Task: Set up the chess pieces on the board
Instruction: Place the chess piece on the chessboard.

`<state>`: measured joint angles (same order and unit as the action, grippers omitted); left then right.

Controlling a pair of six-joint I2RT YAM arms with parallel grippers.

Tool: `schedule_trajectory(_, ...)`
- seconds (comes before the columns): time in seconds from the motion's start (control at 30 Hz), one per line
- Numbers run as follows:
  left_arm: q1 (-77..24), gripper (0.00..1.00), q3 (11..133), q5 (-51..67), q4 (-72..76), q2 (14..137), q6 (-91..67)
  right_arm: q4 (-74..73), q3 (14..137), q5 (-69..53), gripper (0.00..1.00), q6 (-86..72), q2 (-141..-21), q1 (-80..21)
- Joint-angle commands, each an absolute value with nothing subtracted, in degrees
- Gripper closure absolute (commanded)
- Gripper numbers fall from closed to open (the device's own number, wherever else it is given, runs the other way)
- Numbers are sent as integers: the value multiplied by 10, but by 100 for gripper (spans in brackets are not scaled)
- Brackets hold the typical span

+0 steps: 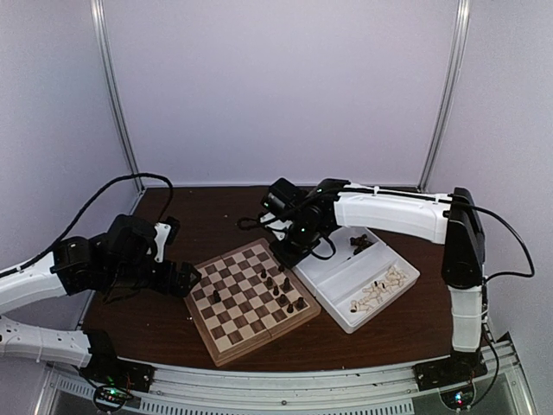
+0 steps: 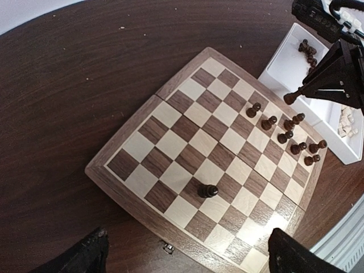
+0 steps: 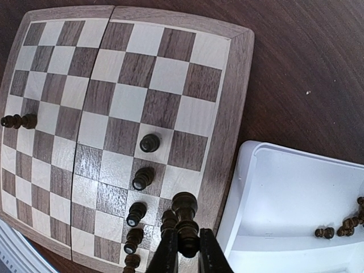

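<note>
The board (image 1: 229, 327) lies in front of both arms. Several dark chess pieces (image 3: 143, 178) stand in a row along its right side, and a lone dark piece (image 2: 208, 191) stands near its left side. My right gripper (image 3: 187, 242) is shut on a taller dark piece (image 3: 186, 211) and holds it above the board's right edge, beside the row. This held piece (image 2: 293, 95) also shows in the left wrist view. My left gripper (image 2: 187, 236) hangs open over the board's left edge with nothing between its fingers (image 2: 91, 253). In the top view it (image 1: 188, 281) sits beside the board.
A white two-compartment tray (image 1: 324, 270) sits right of the board. It holds several cream pieces (image 1: 380, 290) in the near part and a few dark pieces (image 1: 361, 244) in the far part. The dark wooden table (image 1: 380, 341) surrounds both.
</note>
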<state>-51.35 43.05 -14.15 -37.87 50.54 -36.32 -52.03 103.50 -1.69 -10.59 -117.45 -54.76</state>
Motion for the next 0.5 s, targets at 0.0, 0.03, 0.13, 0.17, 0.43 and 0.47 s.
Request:
schedule_trajectory(0.0, -506, 2, 450, -113, -384, 518, -351, -543, 1063, -3, 96, -91, -1189, -545)
schedule_trajectory(0.03, -506, 2, 449, -111, -384, 522, -352, -544, 1065, -3, 96, -90, -1192, -546)
schedule_trajectory(0.13, -505, 2, 449, -107, -384, 527, -352, -543, 1073, -3, 96, -86, -1201, -546)
schedule_trajectory(0.17, -505, 2, 449, -107, -383, 528, -352, -543, 1078, -3, 96, -84, -1205, -545)
schedule_trajectory(0.43, -503, 2, 447, -101, -385, 530, -349, -543, 1114, 24, 96, -71, -1238, -545)
schedule_trajectory(0.47, -503, 2, 448, -100, -386, 530, -349, -542, 1117, 25, 96, -69, -1240, -545)
